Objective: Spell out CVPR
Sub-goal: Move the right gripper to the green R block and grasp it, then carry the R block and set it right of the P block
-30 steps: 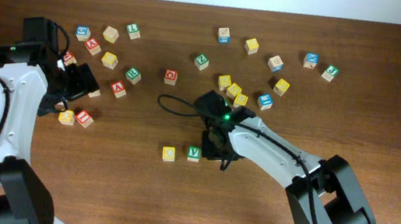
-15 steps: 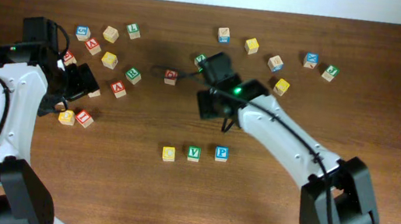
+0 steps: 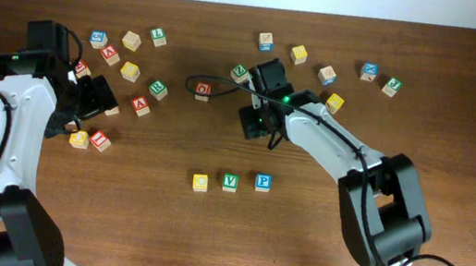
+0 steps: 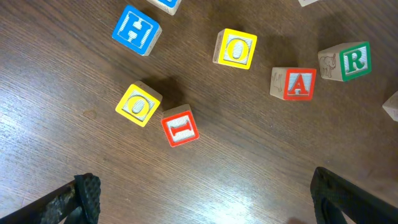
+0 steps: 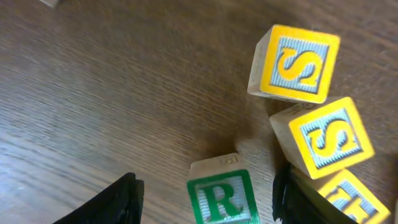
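A row stands at the table's front middle: a yellow block (image 3: 200, 182), a green V block (image 3: 229, 182) and a blue P block (image 3: 263, 182). My right gripper (image 3: 254, 124) is open and low over the table. In the right wrist view its fingers (image 5: 205, 202) straddle a green R block (image 5: 222, 199) without closing on it. Two yellow S blocks (image 5: 300, 62) (image 5: 326, 137) lie just to its right. My left gripper (image 3: 93, 99) (image 4: 205, 199) is open and empty. Another green R block (image 4: 345, 60) (image 3: 158, 89) lies ahead of it.
Near the left gripper lie a blue H (image 4: 135, 30), two yellow O blocks (image 4: 236, 48) (image 4: 138, 104), a red I (image 4: 180, 127) and a red A (image 4: 293, 83). Several more blocks are scattered along the back (image 3: 298, 54) and the back right (image 3: 370, 71).
The right gripper let go of the blue P block at the right end of the row. It then moved back to the yellow cluster and over the green R. The left arm stayed still.
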{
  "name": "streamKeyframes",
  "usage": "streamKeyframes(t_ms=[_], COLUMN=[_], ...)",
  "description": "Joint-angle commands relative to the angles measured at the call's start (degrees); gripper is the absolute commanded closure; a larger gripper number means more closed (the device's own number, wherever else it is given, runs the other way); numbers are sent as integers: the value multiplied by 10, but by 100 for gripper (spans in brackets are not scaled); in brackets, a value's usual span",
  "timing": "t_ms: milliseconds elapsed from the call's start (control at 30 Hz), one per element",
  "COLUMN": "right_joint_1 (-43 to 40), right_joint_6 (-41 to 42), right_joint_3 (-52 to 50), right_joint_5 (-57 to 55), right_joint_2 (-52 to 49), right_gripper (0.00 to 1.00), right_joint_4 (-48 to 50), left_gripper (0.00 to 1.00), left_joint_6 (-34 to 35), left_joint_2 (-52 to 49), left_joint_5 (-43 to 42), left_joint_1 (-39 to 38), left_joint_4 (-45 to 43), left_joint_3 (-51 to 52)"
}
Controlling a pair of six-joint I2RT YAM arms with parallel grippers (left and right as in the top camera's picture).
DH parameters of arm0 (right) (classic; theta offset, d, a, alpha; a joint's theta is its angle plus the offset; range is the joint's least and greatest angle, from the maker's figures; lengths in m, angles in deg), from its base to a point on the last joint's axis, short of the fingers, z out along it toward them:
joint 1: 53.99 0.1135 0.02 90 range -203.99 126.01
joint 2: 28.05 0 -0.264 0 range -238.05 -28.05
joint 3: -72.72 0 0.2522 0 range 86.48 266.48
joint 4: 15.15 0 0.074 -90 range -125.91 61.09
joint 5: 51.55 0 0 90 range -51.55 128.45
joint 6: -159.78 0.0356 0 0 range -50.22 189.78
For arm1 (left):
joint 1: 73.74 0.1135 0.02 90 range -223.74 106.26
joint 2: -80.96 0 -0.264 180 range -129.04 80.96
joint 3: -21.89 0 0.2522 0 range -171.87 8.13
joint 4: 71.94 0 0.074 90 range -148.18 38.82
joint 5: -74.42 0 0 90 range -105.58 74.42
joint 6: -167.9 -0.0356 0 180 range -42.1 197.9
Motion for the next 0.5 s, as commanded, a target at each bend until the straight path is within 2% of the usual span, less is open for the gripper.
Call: streamKeyframes(t_ms=[0, 67, 200, 467], right_joint_1=[2, 2, 2, 2], right_joint_6=[1, 1, 2, 9], right_joint_3=[7, 7, 8, 26], right_joint_5=[0, -1, -1, -2], right_joint_2=[-16, -26, -32, -32], right_gripper=[41, 41, 56, 71], right_joint_4=[5, 8, 5, -14], left_gripper=[1, 1, 1, 1], left_joint_6=[-9, -9, -9, -9], left_joint_2=[8, 8, 8, 8], left_joint_5=[2, 2, 2, 2], left_joint_1=[1, 1, 1, 1], left_joint_4=[-1, -1, -1, -1], left_joint_3=[-6, -6, -6, -6])
